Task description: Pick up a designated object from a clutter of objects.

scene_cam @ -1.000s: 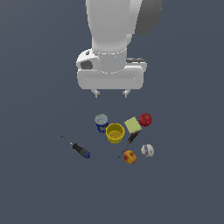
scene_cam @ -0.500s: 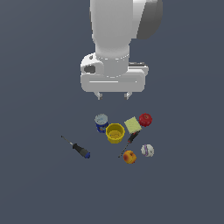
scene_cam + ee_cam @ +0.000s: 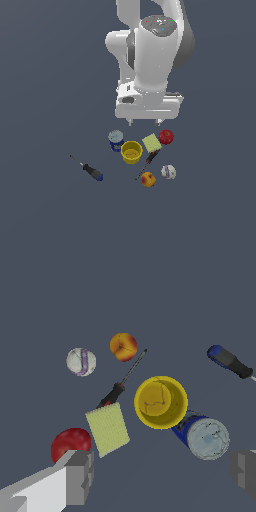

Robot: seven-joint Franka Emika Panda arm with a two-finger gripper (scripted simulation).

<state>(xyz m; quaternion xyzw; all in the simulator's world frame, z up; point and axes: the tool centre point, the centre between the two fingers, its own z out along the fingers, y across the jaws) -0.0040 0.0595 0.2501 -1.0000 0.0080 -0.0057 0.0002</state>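
Gripper [image 3: 145, 121] hangs above the clutter, fingers spread wide, nothing between them. Apple [image 3: 166, 136] sits at the cluster's edge on the exterior view's right, just beside the sponge [image 3: 151, 143], possibly touching it. Looks rigid, glossy, round, so likely slippery and prone to roll. Pinch across its widest middle, coming down centred.

Simulated scene — flat featureless grey ground [image 3: 45, 210], nothing else

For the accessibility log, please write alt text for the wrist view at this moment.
An open gripper hangs over clutter on a dark surface: a red apple by one finger, beside a sponge, yellow cup and blue can. Farther off lie two screwdrivers, a peach and a white-purple ball.
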